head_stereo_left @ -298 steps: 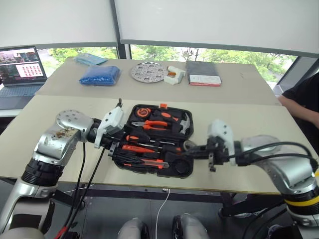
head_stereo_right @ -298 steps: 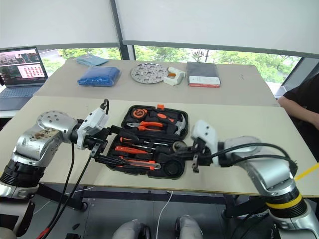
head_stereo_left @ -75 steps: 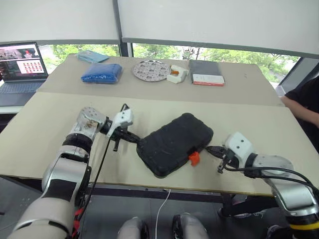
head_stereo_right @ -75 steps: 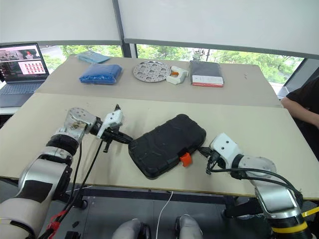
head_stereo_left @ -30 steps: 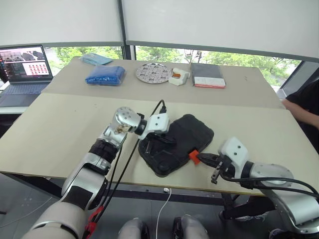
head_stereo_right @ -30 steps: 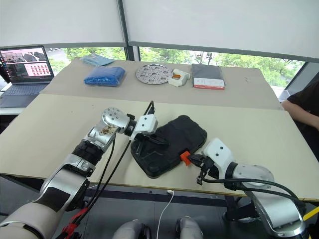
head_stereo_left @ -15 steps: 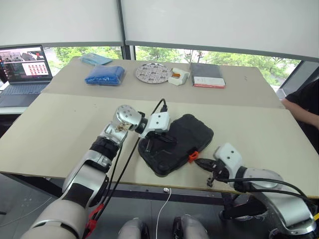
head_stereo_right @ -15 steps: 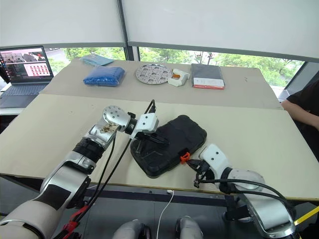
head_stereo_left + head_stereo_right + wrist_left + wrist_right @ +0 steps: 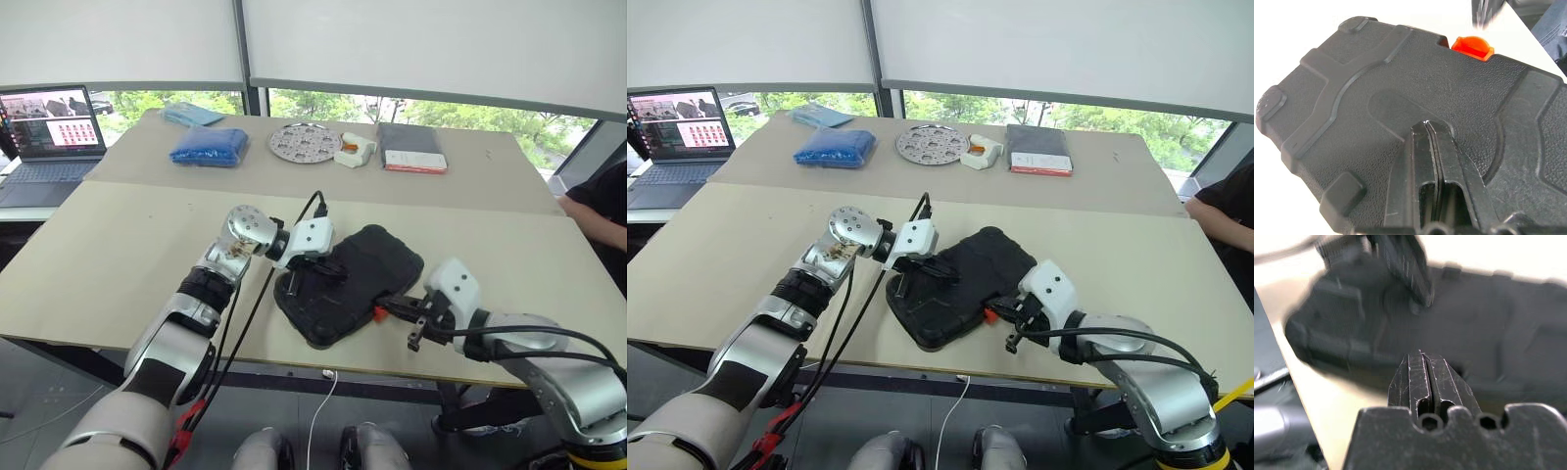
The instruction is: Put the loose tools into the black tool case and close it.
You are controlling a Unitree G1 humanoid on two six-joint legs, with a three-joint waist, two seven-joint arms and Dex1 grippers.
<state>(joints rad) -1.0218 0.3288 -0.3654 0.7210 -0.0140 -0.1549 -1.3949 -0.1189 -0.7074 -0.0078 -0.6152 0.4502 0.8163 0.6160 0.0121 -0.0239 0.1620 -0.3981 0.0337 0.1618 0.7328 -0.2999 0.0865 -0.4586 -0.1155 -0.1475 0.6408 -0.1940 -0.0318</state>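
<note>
Now the black tool case (image 9: 349,282) lies shut on the near part of the tabletop (image 9: 108,245), skewed to its edge, where about ten seconds ago it stood open with the tools in its recesses. That puts the packing behind it; what is left, as I judge it, is fastening the lid.

The orange latch (image 9: 1472,47) sits on the case's near right edge. Half a second ago the right gripper (image 9: 394,309) was just short of it; its tips are now in the air just clear of the latch, jaws together. The left gripper (image 9: 331,270), jaws likewise pressed together with nothing between them, rests its tips on the lid, as it did a second ago. I read this as one arm steadying the case while the other works the latch.

Whether the latch has snapped home I cannot tell: in the eye views the right gripper covers most of it, and the right wrist view is smeared. The tools are all hidden under the lid, so their seating cannot be checked. A person's dark sleeve (image 9: 602,201) is cut off at the right edge.
</note>
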